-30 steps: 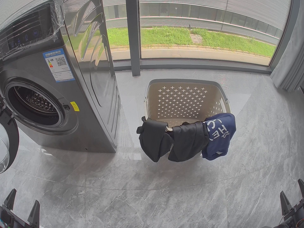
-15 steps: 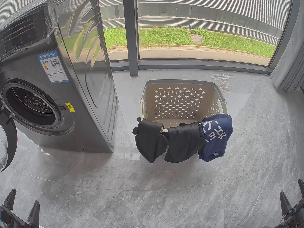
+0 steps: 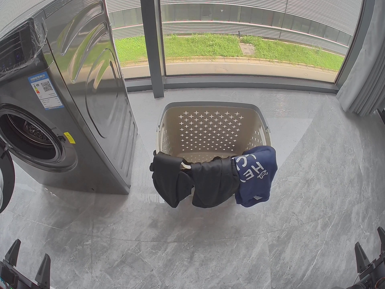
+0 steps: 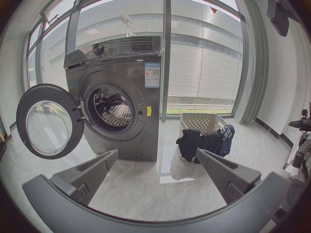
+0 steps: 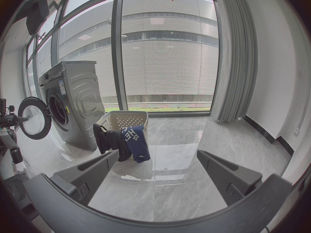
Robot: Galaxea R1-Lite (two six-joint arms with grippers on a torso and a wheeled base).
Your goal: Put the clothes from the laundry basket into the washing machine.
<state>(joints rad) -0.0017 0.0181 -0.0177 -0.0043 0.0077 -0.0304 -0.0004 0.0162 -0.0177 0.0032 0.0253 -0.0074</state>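
A beige laundry basket (image 3: 212,129) stands on the floor in front of the window. Over its near rim hang two black garments (image 3: 170,179) (image 3: 214,181) and a navy blue garment with white print (image 3: 256,175). The grey washing machine (image 3: 80,85) stands at the left with its round door (image 4: 48,120) swung open and the drum (image 4: 111,105) bare. My left gripper (image 3: 28,257) is low at the near left, open and holding nothing. My right gripper (image 3: 371,247) is low at the near right, open too. Both are well short of the basket (image 5: 124,120).
Grey marble floor (image 3: 200,241) stretches between me and the basket. A window wall with a dark post (image 3: 150,41) runs behind. A grey curtain (image 3: 367,81) hangs at the far right. The open door (image 3: 5,179) juts out at the left edge.
The whole head view has shifted: basket and washing machine now sit further left in the picture, so the camera moved right. Clothes keep their places on the basket; the grippers moved along with the camera.
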